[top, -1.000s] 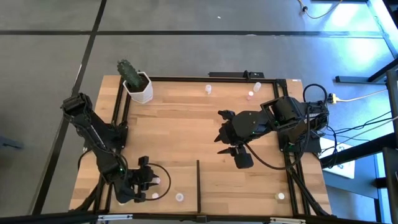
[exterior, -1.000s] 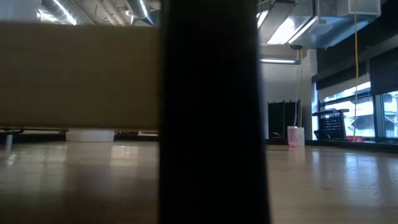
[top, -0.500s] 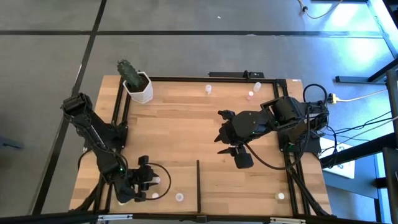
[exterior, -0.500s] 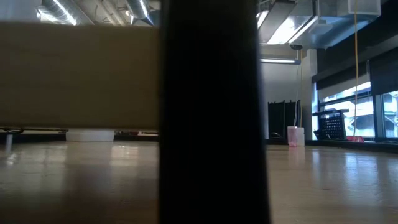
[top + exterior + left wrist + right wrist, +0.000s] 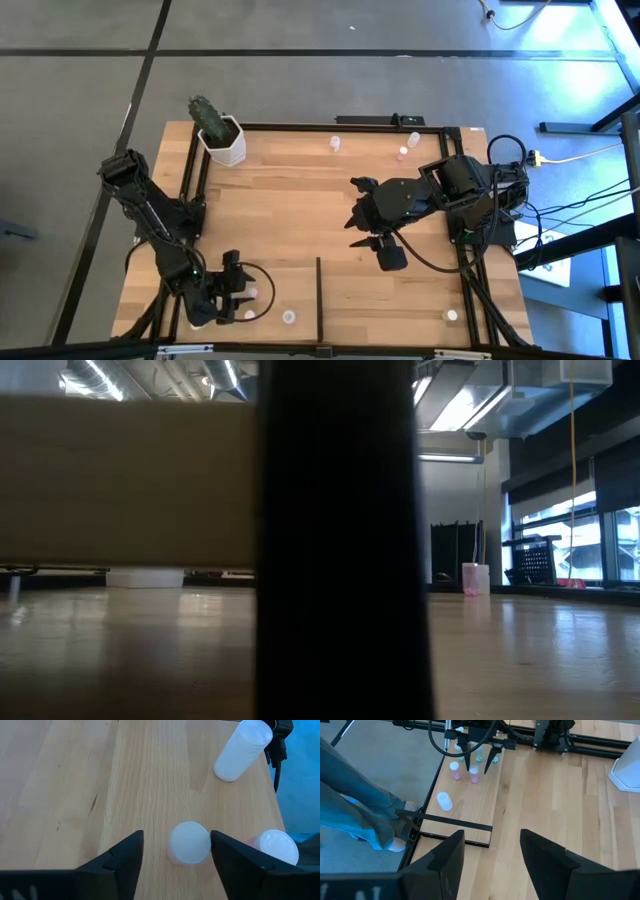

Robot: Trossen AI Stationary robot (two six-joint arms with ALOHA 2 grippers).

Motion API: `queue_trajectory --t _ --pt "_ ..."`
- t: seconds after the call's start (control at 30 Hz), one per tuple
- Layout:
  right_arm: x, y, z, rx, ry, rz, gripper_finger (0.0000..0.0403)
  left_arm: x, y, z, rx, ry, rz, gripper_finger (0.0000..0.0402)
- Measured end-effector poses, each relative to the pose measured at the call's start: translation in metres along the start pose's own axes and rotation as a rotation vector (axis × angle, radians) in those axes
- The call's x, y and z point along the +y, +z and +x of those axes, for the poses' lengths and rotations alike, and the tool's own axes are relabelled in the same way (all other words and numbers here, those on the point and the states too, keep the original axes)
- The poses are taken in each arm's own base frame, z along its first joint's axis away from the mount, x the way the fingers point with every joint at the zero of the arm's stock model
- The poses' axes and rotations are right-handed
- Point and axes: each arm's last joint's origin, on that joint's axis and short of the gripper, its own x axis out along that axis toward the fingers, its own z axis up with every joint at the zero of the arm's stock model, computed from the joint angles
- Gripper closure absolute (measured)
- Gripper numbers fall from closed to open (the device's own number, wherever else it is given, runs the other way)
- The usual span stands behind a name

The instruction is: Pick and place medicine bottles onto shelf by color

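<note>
A: High view first. Left gripper [image 5: 243, 290] is low at the near-left corner of the light-wood tabletop [image 5: 300, 210], over the paler raised wood shelf [image 5: 285, 292], w/ tiny white-capped medicine bottles [image 5: 253, 293] right by its tips.

B: Right gripper [image 5: 357, 222]?

A: Hangs mid-table, well apart from the shelf. Thin black upright divider [image 5: 318, 295] stands between the shelf and the rest of the top. More small bottles by the far edge [image 5: 335, 144] and one near the near-right corner [image 5: 451, 315]. White hexagonal cactus pot [image 5: 222, 140] at the far-left corner.

B: Low view?

A: Mostly blocked by a wide dark post [image 5: 338, 540] and a tan panel [image 5: 125, 480]. One pink-tinted bottle [image 5: 470, 578] stands upright far across the top.

B: Left wrist?

A: Dark fingers [image 5: 120, 862] spread, w/ a pale pink upright bottle with round white cap [image 5: 189, 843] between them, nothing pinched; gap on one side, the other finger just beside the cap, can't tell if touching. Second white-capped pink bottle [image 5: 274, 846] just beside that finger's outer side. A white bottle [image 5: 243, 750] stands upright farther off, near the shelf edge.

B: Right wrist?

A: Its own fingers [image 5: 447, 857] stand apart, holding nothing. Far off it sees the left gripper over a cluster of pink and green bottles [image 5: 455, 770], one white bottle [image 5: 444, 801] standing upright, the black divider nearer, and a person's blue trouser leg [image 5: 350, 805] beside the table.
</note>
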Motion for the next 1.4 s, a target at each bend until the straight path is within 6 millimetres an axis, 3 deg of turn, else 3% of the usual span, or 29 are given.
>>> queue_trajectory --t 0.3,0.67,1.03,1.4 --pt "0.000 0.000 0.000 0.000 0.000 -0.001 0.0208 0.001 0.004 -0.006 -0.012 -0.019 -0.027 0.0111" --pt "0.000 0.000 0.000 0.000 0.000 0.000 0.0208 0.012 0.022 -0.031 -0.073 -0.089 -0.068 0.0110" --pt "0.000 0.000 0.000 0.000 0.000 0.000 0.0208 0.056 0.058 -0.053 -0.175 -0.042 -0.088 0.0107" --pt "0.000 0.000 0.000 -0.001 0.000 0.000 0.0208 0.102 0.088 -0.055 -0.266 0.099 -0.161 0.0107"
